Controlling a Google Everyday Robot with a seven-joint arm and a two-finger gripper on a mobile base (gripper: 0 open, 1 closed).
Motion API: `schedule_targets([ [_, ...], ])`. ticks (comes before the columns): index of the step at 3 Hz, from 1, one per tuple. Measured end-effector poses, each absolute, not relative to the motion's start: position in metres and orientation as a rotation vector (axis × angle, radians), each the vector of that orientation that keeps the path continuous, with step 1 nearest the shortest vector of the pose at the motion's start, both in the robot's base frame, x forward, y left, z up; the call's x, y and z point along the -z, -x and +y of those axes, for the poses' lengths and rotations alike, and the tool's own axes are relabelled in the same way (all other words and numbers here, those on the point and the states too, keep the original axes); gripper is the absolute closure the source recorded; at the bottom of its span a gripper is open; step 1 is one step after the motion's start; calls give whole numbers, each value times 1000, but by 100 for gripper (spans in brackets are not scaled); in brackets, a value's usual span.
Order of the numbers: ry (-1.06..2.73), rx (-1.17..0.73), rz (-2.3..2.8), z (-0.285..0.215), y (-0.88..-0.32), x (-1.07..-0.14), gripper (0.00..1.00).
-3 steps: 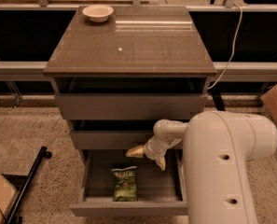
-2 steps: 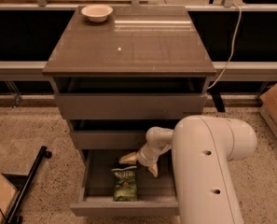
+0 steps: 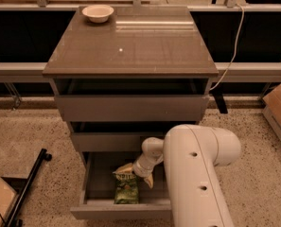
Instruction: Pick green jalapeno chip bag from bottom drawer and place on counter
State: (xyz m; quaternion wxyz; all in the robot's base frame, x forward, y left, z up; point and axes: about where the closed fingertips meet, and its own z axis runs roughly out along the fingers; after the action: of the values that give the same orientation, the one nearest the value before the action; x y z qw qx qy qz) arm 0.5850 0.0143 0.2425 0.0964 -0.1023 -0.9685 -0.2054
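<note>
The green jalapeno chip bag [image 3: 127,191] lies flat on the floor of the open bottom drawer [image 3: 98,189], near its front middle. My gripper [image 3: 136,174] hangs inside the drawer just above the bag's top edge, on the end of the white arm [image 3: 197,174] that reaches down from the right. Its two pale yellowish fingers [image 3: 123,168] are spread apart, one to the left over the bag's top and one to the right. I cannot tell whether they touch the bag. The counter [image 3: 130,46] is the glossy top of the cabinet.
A pale bowl [image 3: 98,13] stands at the counter's back left corner. The two upper drawers [image 3: 130,107] are slightly ajar. A black stand leg [image 3: 29,183] lies on the floor at the left, a cardboard box [image 3: 278,109] at the right, and a cable [image 3: 231,51] hangs beside the cabinet.
The gripper has moved left and down inside the bottom drawer, from right of the bag to just over its top edge. The bag has not moved.
</note>
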Motion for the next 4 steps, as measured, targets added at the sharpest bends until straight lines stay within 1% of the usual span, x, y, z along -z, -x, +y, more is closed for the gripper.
schedule_targets([
  [1, 290, 552, -2893, 35, -590, -220, 0],
  [2, 280, 473, -2897, 66, -596, -171, 0],
  [3, 292, 460, -2871, 83, -598, -138, 0],
  [4, 376, 480, -2791, 80, -590, -101, 5],
])
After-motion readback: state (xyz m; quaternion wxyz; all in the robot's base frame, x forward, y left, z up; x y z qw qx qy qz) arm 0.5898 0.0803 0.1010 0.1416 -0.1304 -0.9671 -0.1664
